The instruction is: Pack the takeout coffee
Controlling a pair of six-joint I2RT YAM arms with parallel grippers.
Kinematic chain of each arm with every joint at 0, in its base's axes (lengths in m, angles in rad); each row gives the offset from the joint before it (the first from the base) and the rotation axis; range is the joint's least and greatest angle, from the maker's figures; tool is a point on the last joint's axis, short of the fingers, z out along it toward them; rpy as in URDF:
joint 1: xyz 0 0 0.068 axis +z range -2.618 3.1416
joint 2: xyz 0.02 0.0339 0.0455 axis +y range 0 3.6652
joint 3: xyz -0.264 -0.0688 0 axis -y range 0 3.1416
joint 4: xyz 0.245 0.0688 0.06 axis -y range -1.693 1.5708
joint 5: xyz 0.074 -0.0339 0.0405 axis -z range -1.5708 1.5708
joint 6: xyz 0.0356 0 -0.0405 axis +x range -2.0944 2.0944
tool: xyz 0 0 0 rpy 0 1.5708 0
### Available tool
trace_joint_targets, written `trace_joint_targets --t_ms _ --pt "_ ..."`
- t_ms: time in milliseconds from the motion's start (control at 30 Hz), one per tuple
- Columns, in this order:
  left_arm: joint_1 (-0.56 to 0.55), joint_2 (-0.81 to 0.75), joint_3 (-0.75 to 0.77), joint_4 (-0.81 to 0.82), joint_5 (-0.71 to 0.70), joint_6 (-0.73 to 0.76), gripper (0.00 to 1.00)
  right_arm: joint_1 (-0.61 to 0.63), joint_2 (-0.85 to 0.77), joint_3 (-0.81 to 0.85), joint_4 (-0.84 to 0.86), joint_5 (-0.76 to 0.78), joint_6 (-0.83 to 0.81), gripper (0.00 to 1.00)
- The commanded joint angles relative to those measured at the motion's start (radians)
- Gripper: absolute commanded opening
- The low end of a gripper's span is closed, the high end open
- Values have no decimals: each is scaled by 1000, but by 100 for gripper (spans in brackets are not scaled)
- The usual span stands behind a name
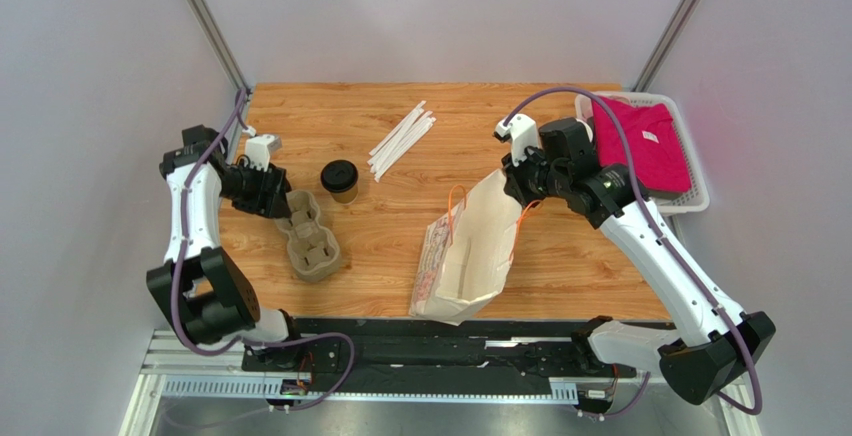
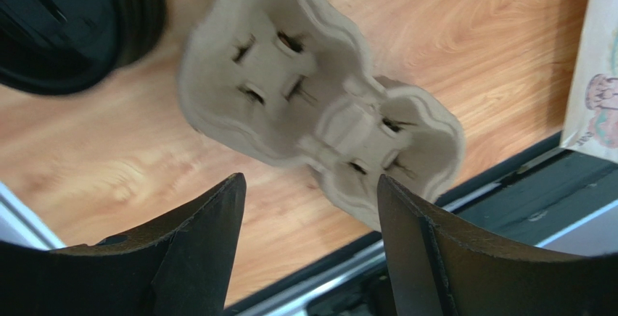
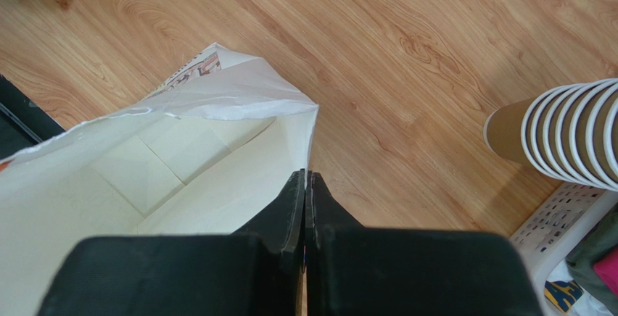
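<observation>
The takeout coffee (image 1: 340, 180), a small kraft cup with a black lid (image 2: 65, 26), stands upright on the wooden table, left of centre. Just left of it lies a grey-brown pulp cup tray (image 1: 310, 239) (image 2: 290, 91). My left gripper (image 1: 285, 206) (image 2: 310, 180) hovers open at the tray's far end with nothing between its fingers. A white paper bag (image 1: 470, 256) (image 3: 181, 156) lies tilted with its mouth raised. My right gripper (image 1: 520, 191) (image 3: 307, 175) is shut on the bag's rim, one finger inside and one outside.
White wrapped straws (image 1: 402, 141) lie at the back centre. A white basket (image 1: 690, 196) holding a red cloth (image 1: 645, 146) sits at the right edge. A stack of lidless brown cups (image 3: 573, 135) stands next to it. A black rail (image 1: 450, 341) borders the near table edge.
</observation>
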State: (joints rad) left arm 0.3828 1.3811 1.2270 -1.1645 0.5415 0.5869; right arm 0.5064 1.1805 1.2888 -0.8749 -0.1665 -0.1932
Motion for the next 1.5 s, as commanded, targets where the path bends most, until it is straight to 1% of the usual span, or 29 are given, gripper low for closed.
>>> trace_joint_targets --t_ms 0,33,133,233,267,333,467,500,633,733,800,833,1000,1200,1467 --pt "8 142 155 -4 61 184 74 4 13 47 11 7 -20 0" --pt "10 168 202 -15 66 239 74 6 18 50 8 7 -20 0" --pt "10 251 270 -32 64 319 72 4 21 55 8 9 -20 0" --pt "8 328 340 -66 61 364 66 4 24 58 2 10 -22 0" --pt "7 343 354 -72 61 370 62 4 24 58 1 10 -23 0" --pt "5 369 370 -69 55 379 59 4 22 56 -1 10 -26 0" --pt "-25 372 338 -40 17 401 51 3 34 61 1 2 -26 0" --pt "-31 372 327 -31 9 401 51 4 37 63 1 1 -25 0" --pt "-51 366 264 34 -26 367 50 3 48 70 2 -5 -23 0" --pt "-58 371 249 61 -41 355 51 4 54 76 -4 -8 -25 0" --pt "-59 369 235 80 -58 356 53 4 56 81 -6 -10 -23 0" --pt "-61 368 230 89 -61 358 56 4 59 83 -6 -11 -22 0" --pt "-68 369 216 111 -69 369 56 4 73 90 -7 -14 -18 0" --pt "-78 365 201 100 -55 387 49 4 87 96 -7 -11 -18 0" --pt "-90 357 186 94 -49 396 32 4 94 96 -4 -11 -18 0"
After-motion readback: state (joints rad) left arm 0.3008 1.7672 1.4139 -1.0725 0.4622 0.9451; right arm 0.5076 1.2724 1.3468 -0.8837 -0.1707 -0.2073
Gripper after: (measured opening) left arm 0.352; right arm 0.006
